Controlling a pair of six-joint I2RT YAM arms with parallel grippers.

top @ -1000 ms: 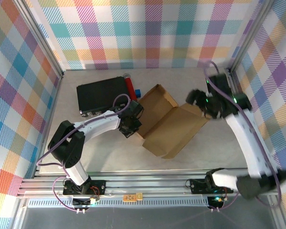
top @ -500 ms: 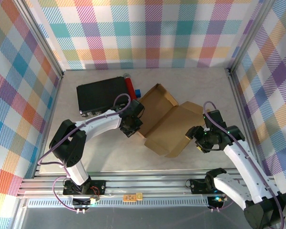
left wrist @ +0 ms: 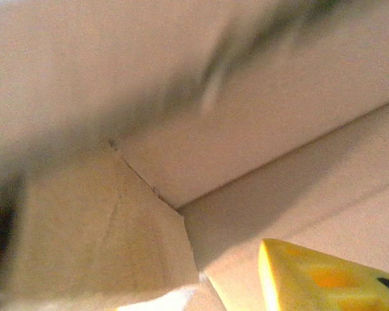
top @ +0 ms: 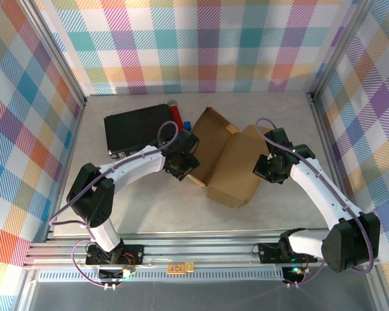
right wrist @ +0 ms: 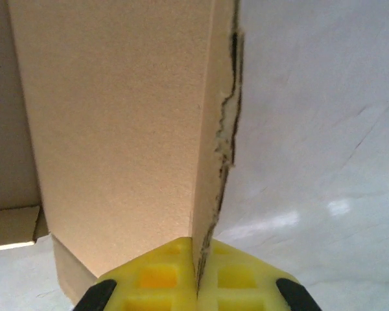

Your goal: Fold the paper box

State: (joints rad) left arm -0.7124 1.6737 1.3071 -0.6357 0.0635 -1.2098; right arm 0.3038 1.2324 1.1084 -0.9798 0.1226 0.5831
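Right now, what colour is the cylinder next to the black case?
The cylinder is red; the top external view shows it best.

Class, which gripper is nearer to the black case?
Left. The left gripper sits just off the black case's corner, at the paper box's left edge; the right gripper is across the box, pinching its right edge.

From where I stand, the flat black case (top: 137, 129) and the red cylinder (top: 177, 115) crowd the table just beyond the left gripper (top: 181, 164). On its right, the brown cardboard box (top: 230, 173) raises its panels as a wall. Past the right gripper (top: 271, 170), outward and farther back, bare grey tabletop (top: 298, 120) lies open.
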